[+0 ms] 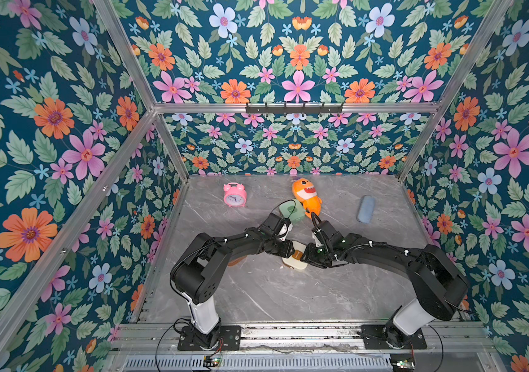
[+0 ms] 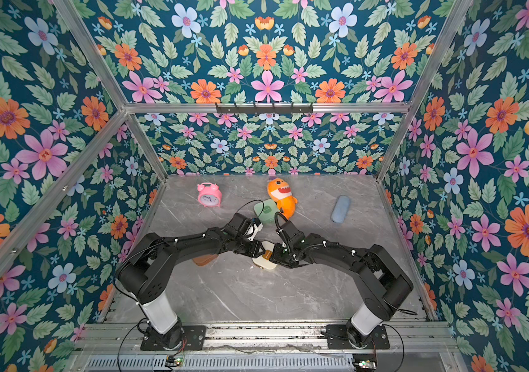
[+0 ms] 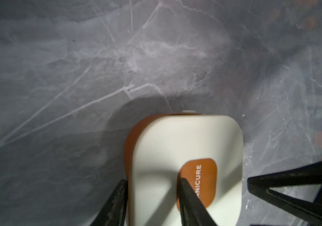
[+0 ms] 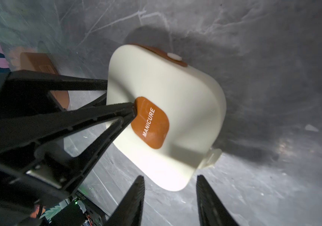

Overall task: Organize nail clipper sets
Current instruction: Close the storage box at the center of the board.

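mid-table sits cream case point(image 1: 294, 260). left gripper point(image 3: 152, 180) clamps its edge, one finger point(image 3: 188, 195) on the label point(image 4: 150, 122). right gripper point(image 4: 170, 176) is spread by a corner, not touching. prob light, stiff, slick plastic: you'd best grip flat sides, not rounded corners.

Your matte-black left arm point(image 1: 231, 244) and right arm point(image 1: 385, 254) have white base columns point(image 1: 203, 314) and looped cables point(image 1: 312, 216) — right gripper point(image 4: 169, 177) fingers point(image 4: 134, 197) are ribbed wedges.
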Robot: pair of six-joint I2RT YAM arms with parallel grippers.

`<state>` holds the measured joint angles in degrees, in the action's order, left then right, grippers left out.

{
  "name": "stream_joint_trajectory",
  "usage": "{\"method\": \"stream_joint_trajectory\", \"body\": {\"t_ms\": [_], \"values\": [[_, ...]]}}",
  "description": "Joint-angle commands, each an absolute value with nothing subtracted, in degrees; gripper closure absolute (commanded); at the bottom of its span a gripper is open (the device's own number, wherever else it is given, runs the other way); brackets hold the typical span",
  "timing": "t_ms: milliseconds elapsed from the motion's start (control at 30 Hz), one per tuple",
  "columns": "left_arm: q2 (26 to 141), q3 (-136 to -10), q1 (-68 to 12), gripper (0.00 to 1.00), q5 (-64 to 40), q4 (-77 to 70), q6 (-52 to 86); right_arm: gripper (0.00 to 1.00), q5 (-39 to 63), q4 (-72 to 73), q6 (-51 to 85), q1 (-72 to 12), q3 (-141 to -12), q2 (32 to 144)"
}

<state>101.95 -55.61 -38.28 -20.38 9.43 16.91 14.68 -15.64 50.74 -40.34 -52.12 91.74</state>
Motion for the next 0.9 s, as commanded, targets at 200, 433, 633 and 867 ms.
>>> {"method": "stream_joint_trajectory", "body": {"t_ms": [200, 433, 633, 867], "values": [[103.18, -54.58, -38.36, 0.58, -14.93, 17.16, 16.83, 0.51, 12.04, -15.44, 51.77, -40.40, -51.89, 92.93], [103.01, -54.04, -38.42, 0.58, -15.34, 16.79, 17.00, 0.50, 12.17, -13.46, 52.25, -40.10, -52.08, 94.48], [102.83, -53.69, -38.50, 0.59, -15.94, 16.60, 17.09, 0.50, 12.81, -12.61, 52.55, -39.97, -52.33, 96.76], [102.82, -53.61, -38.56, 0.59, -16.88, 16.11, 17.23, 0.50, 13.25, -12.09, 52.81, -39.86, -52.47, 98.19]]}}
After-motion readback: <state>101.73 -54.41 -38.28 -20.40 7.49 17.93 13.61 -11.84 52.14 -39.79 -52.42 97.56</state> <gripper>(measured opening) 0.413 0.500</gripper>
